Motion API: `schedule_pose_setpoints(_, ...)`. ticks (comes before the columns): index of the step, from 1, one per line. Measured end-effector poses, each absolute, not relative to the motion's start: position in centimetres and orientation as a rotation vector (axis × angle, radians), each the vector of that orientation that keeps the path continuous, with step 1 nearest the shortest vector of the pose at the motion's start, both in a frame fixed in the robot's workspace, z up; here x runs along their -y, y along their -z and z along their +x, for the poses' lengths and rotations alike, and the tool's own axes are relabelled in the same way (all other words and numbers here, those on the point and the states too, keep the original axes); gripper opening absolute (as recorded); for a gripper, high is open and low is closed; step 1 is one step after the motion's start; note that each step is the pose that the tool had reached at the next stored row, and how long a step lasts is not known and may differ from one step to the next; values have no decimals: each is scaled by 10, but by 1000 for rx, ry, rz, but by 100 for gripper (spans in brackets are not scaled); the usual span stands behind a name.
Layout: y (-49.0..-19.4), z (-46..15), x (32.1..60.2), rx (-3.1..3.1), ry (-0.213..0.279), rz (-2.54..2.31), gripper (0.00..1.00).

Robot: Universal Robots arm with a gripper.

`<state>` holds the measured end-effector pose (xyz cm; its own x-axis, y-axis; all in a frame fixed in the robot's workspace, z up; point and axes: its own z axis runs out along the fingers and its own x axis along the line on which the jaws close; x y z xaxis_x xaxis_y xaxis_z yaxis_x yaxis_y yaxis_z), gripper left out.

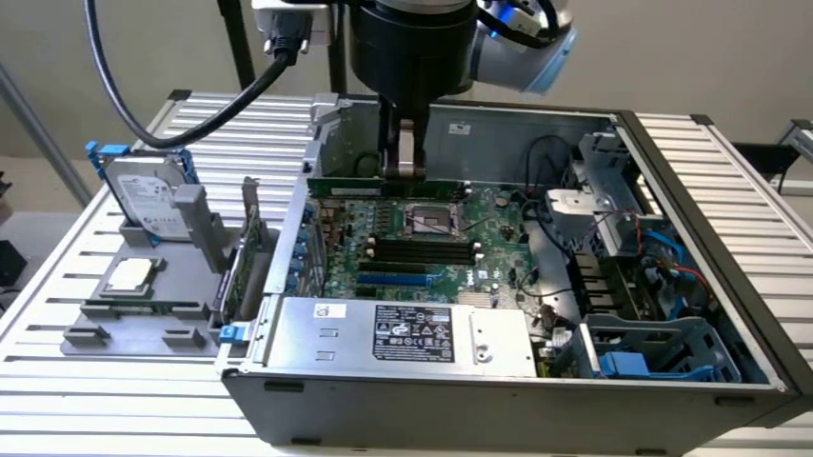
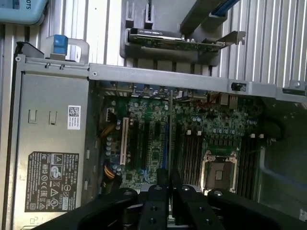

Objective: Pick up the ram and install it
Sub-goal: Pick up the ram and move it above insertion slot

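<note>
The ram (image 1: 349, 188) is a long, thin green stick hanging level over the motherboard (image 1: 489, 214), just behind the empty processor socket (image 1: 432, 221). My gripper (image 1: 406, 174) comes straight down from above and is shut on the stick's middle. In the wrist view the ram (image 2: 170, 129) shows edge-on as a thin line running out from between my gripper's (image 2: 169, 181) black fingers (image 2: 162, 184). The black memory slots (image 1: 406, 252) lie in front of the socket, apart from the stick; they also show beside the socket in the wrist view (image 2: 192, 153).
The open computer case (image 1: 711, 219) surrounds the board, with the power supply (image 1: 400, 333) at the front and cables and a drive cage (image 1: 635, 286) on the exterior view's right. A grey tray (image 1: 102, 333) outside holds a hard drive (image 1: 147, 195), a processor chip (image 1: 131, 276) and an expansion card (image 1: 247, 257).
</note>
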<state>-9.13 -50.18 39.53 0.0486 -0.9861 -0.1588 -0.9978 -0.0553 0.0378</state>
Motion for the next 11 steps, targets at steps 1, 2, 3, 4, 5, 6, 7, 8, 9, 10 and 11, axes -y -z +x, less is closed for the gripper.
schedule_pose_setpoints(1,-395,-89,499,-2101,-217,-2213,13)
schedule_pose_setpoints(2,-395,-87,496,-2101,-217,-2213,13)
schedule_pose_setpoints(3,-394,-85,492,-2101,-217,-2213,13)
schedule_pose_setpoints(4,-394,-84,488,-2101,-217,-2213,13)
schedule_pose_setpoints(5,-393,-82,484,-2101,-217,-2213,13)
schedule_pose_setpoints(6,-393,-80,481,-2101,-217,-2213,13)
schedule_pose_setpoints(7,-392,-78,476,-2101,-217,-2214,13)
schedule_pose_setpoints(8,-392,-76,473,-2101,-217,-2214,13)
schedule_pose_setpoints(9,-391,-74,470,-2101,-216,-2214,13)
schedule_pose_setpoints(10,-391,-71,468,-2101,-216,-2214,13)
schedule_pose_setpoints(11,-391,-68,466,-2102,-215,-2214,13)
